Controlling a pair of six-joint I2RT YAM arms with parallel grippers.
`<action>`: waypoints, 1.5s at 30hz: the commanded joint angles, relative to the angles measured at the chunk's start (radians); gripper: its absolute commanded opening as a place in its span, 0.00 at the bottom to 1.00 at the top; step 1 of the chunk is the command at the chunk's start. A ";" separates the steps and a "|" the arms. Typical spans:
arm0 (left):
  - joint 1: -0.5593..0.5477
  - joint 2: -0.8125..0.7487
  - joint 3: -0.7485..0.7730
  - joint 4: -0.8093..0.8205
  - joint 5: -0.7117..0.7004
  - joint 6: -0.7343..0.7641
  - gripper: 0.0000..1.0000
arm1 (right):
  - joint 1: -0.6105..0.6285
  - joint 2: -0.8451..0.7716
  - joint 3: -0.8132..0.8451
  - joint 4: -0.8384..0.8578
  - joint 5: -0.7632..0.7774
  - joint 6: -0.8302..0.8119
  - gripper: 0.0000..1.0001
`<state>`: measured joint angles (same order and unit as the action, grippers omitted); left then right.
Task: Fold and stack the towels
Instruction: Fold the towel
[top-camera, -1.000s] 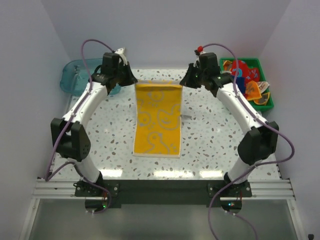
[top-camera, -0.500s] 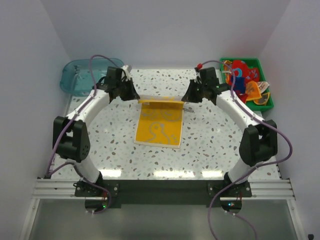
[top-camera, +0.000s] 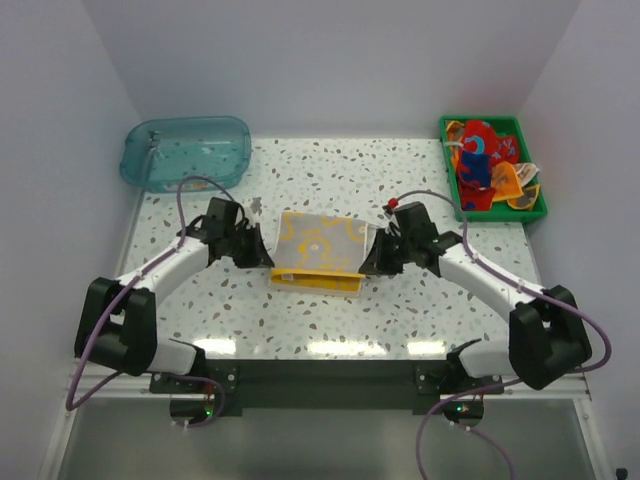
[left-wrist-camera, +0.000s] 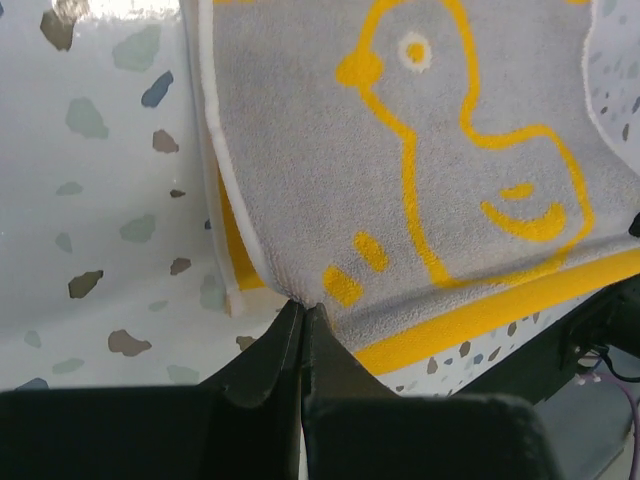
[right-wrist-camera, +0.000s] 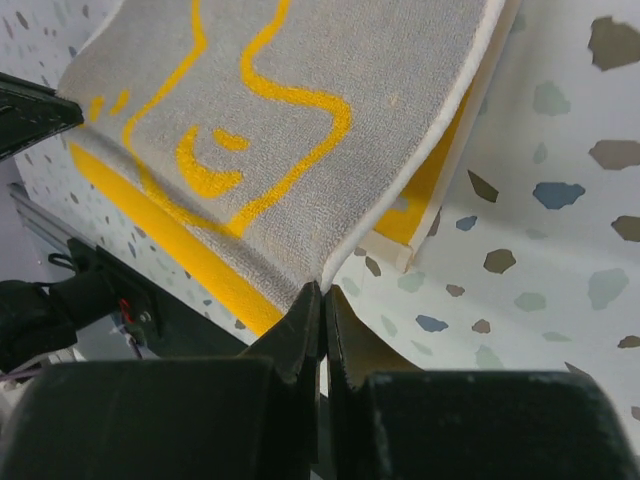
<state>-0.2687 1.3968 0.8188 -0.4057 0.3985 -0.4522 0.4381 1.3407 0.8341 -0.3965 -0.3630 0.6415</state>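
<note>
Left claw (left-wrist-camera: 302, 318) pinched tight on near corner of duck towel (left-wrist-camera: 420, 150). Grey face, yellow duck, spreads ahead and right; yellow layer beneath. Speckled counter (left-wrist-camera: 100, 200) to left.

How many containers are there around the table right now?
2. The blue tub sits at the far left corner, and the green tray sits at the far right corner. Nothing seems to hide another.

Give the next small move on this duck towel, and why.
Probably draw both corners slightly nearer and lower them flat, then open. The left gripper and right gripper are shut on the corners of the duck towel, on its folded-over grey layer, and a yellow strip of the lower layer shows along the near edge.
</note>
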 joint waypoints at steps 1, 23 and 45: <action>0.017 -0.007 -0.047 0.053 -0.113 0.047 0.00 | 0.042 -0.005 -0.078 0.079 0.081 0.033 0.00; 0.010 0.241 0.474 0.016 -0.199 0.073 0.00 | -0.025 0.144 0.299 -0.007 0.337 -0.117 0.00; 0.034 0.510 0.895 -0.106 -0.144 0.087 0.00 | -0.114 0.270 0.561 -0.080 0.291 -0.160 0.00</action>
<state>-0.2562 1.9606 1.7489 -0.4351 0.2684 -0.4042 0.3355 1.6917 1.4635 -0.4076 -0.0574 0.4736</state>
